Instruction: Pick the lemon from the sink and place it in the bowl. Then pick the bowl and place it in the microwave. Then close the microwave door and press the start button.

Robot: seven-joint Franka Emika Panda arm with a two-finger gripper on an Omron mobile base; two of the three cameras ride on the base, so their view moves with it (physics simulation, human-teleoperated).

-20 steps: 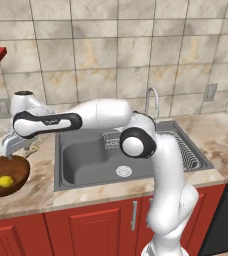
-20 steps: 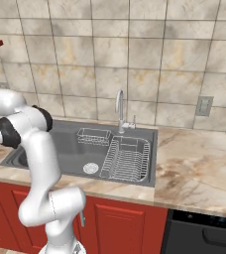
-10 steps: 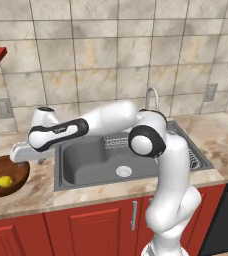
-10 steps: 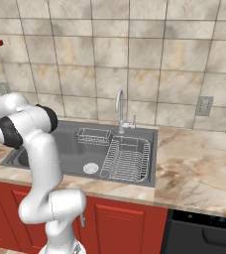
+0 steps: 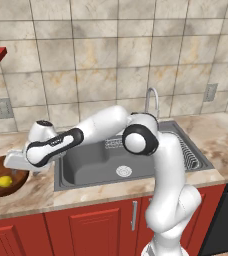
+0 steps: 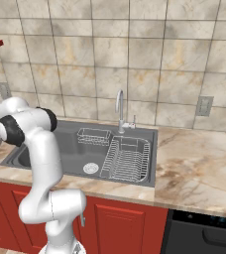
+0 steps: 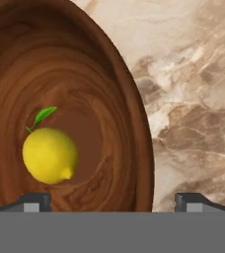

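I see the lemon [image 7: 49,155], a small yellow fruit with a green leaf, lying inside the dark wooden bowl [image 7: 109,94], which sits on the marble counter [image 7: 193,99] just left of the sink [image 5: 121,162]. My gripper [image 7: 112,200] hovers over the bowl's right rim with its jaws spread wide and nothing between them; one fingertip is above the bowl's inside near the lemon, the other above the counter just outside the rim. In the left base view the white arm [image 5: 86,132] reaches from the sink toward the bowl.
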